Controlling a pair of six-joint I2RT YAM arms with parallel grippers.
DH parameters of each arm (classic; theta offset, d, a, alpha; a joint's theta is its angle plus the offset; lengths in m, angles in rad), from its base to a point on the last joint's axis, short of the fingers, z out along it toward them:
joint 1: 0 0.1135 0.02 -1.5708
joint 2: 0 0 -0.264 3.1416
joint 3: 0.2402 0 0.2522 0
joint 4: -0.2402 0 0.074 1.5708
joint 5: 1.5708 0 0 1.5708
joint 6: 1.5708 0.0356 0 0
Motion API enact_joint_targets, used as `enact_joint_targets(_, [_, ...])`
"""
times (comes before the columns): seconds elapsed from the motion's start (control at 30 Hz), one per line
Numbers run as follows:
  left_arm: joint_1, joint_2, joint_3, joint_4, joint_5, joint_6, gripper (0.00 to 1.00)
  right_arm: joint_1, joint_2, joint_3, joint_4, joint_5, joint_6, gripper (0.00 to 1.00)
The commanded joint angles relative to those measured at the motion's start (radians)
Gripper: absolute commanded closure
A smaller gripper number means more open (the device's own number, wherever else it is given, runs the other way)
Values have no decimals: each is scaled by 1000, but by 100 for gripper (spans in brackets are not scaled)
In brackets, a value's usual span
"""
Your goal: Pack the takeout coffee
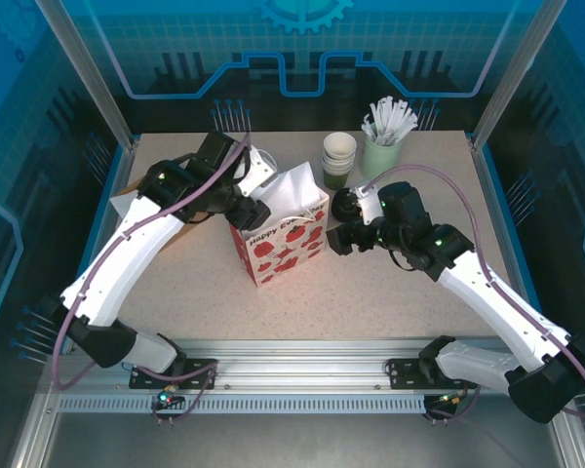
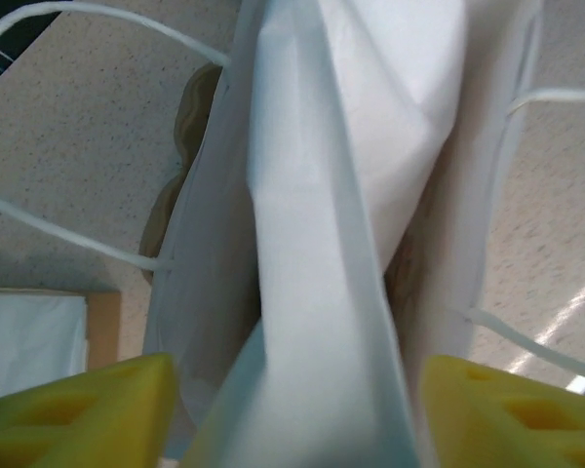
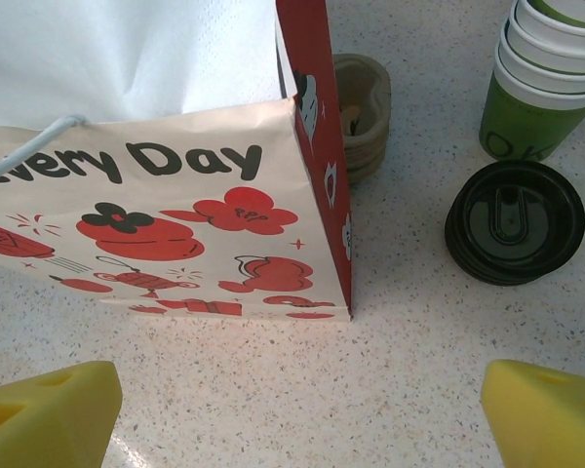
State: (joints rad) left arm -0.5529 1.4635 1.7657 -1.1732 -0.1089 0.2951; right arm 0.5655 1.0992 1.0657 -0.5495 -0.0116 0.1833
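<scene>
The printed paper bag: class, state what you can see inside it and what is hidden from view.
White paper fills the bag's open mouth in folds and creases. It covers the floor of the bag, so whether anything lies beneath it cannot be told.

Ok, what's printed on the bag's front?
Red drawings, black lettering on cream bag; clearest from right wrist.
</scene>
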Motion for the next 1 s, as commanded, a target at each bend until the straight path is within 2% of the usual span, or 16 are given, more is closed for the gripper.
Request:
enact_joint_targets(0.0, [-9, 13, 7, 25, -1, -24, 48, 19, 1, -10, 13, -12, 14, 4])
enact_joint_targets(0.2, [-10, -51, -72, 187, 224, -116, 77, 23, 6, -16, 18, -9, 14, 4])
enact_joint_targets(0.27, [-9, -64, -100, 229, 240, -141, 83, 25, 8, -16, 20, -10, 13, 4])
enact_joint_targets(0.4, [8, -58, -124, 248, 218, -192, 88, 28, 7, -18, 21, -10, 13, 4])
enact_joint_targets(0.53, [30, -39, -150, 249, 175, -262, 91, 28, 4, -23, 25, -10, 12, 4])
enact_joint_targets(0.73, [59, -31, -211, 266, 12, -308, 92, 28, -1, -27, 25, -11, 14, 4])
enact_joint_targets(0.87, [69, -15, -226, 258, 0, -293, 85, 28, -5, -31, 25, -10, 15, 4])
enact_joint_targets(0.97, [69, -18, -214, 255, 30, -283, 76, 28, -4, -33, 25, -11, 16, 4])
